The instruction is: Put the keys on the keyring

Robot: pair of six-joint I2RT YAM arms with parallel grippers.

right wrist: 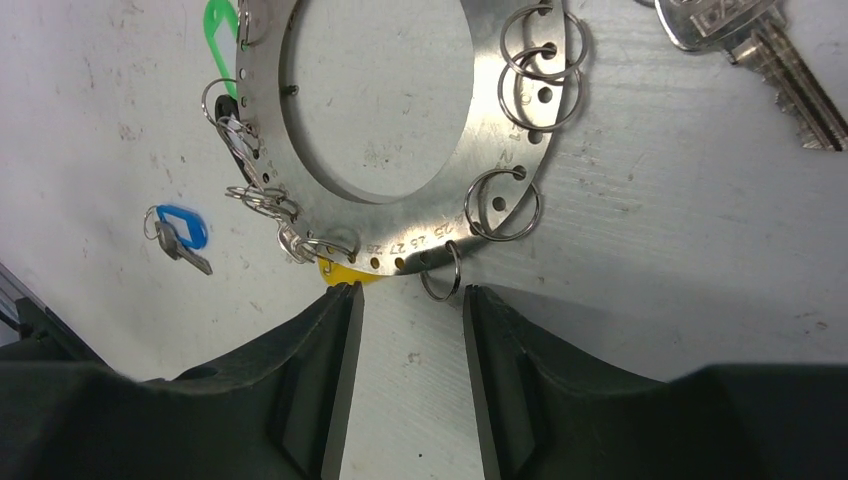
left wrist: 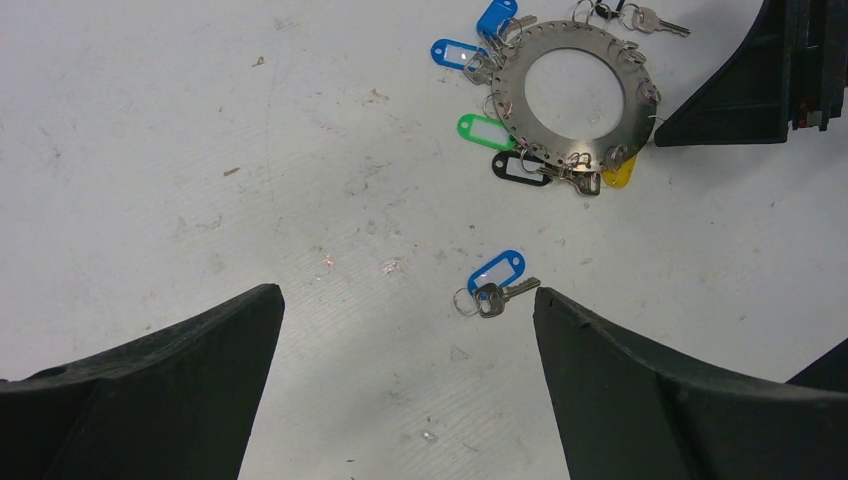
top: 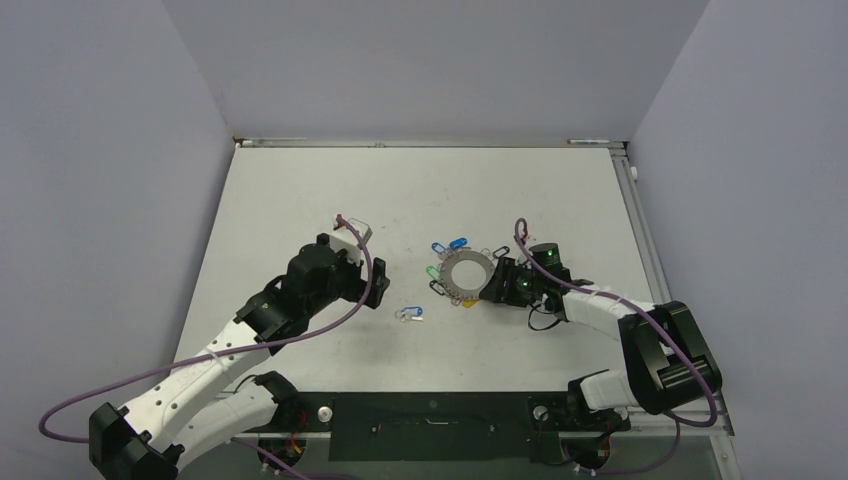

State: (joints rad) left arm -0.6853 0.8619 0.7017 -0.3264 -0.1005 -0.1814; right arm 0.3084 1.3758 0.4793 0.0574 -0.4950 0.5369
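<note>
Wide flat grey metal keyring (top: pixel 466 272) lying mid white table (top: pixel 300 200), small tagged keys (left wrist: pixel 520 165) round its rim, loose silver key with blue tag (left wrist: pixel 497 283) near it, left gripper (left wrist: pixel 407 293) spread wide facing that key, right gripper (right wrist: pixel 412 292) a little apart at the keyring's edge, pinching nothing

White arms (top: pixel 215 355), black joints (top: pixel 318 276), purple cables (top: pixel 384 272)

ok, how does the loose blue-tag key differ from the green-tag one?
The blue-tag key lies alone on the table, clear of the keyring; the green-tag one sits against its rim. The blue tag's key blade shows beside it; the green tag's key can't be made out. Both have same-shaped plastic tags with a pale window.
</note>
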